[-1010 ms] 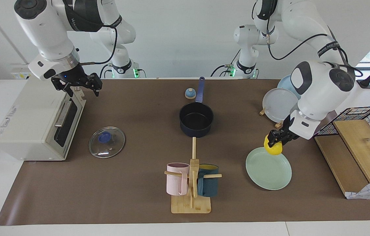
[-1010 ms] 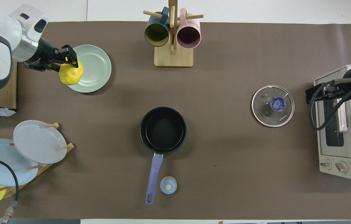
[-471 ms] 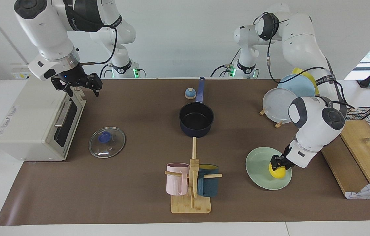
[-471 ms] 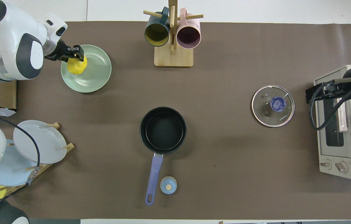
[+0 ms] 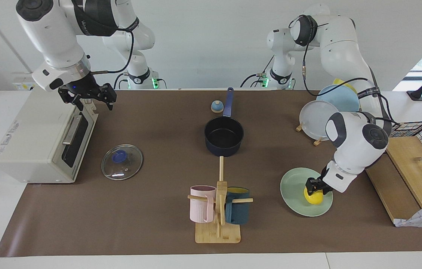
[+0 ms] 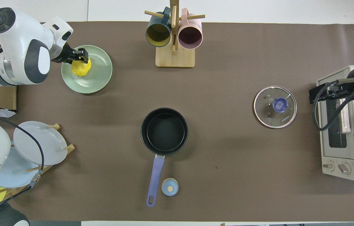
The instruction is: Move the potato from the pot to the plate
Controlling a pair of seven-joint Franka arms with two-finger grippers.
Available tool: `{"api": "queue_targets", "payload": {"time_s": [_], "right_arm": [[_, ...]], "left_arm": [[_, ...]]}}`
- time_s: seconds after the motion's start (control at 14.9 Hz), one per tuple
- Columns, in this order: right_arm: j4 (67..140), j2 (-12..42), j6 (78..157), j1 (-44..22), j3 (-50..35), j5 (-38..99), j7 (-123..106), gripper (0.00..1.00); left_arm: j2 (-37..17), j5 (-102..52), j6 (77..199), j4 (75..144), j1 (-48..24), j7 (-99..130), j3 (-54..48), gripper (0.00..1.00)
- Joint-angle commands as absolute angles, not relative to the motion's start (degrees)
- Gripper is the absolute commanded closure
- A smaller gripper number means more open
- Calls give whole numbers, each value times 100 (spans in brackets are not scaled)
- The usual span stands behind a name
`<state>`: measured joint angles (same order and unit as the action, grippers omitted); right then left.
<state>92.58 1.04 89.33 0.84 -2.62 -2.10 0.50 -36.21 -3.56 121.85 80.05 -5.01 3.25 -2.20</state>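
1. I see the right gripper [image 5: 88, 100] hanging over the top front edge of the toaster oven [image 5: 35, 138]. Its jaws are spread wide with nothing in them, and that arm waits.
2. The pot [image 5: 224, 136] stands mid-table, nearer to the robots than the plate [image 5: 293, 186].
3. The potato [image 5: 314, 197] lies on the plate, on the part toward the left arm's end of the table.
4. The left gripper [image 5: 314, 184] sits low on the potato's upper side, touching it. I cannot tell whether it is clamped on the potato or loose.
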Motion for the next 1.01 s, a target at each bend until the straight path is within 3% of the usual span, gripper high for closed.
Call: {"api": "queue_targets", "payload": {"time_s": [0.0,0.2,0.94], "right_arm": [[9422,-26,9062,70,-211,-167,141,0],[9413,17,9202,88,-176,-88,334,0],[9395,18,9193,35,44,-88,308,0]], "left_arm": [[-3445,-255,12209,8227,-519,272,-193,0],[-3288,-299,11648,7937,-492,307,-193,0],[-1118,-273,9319,8059,-272,290,-176,0]]}}
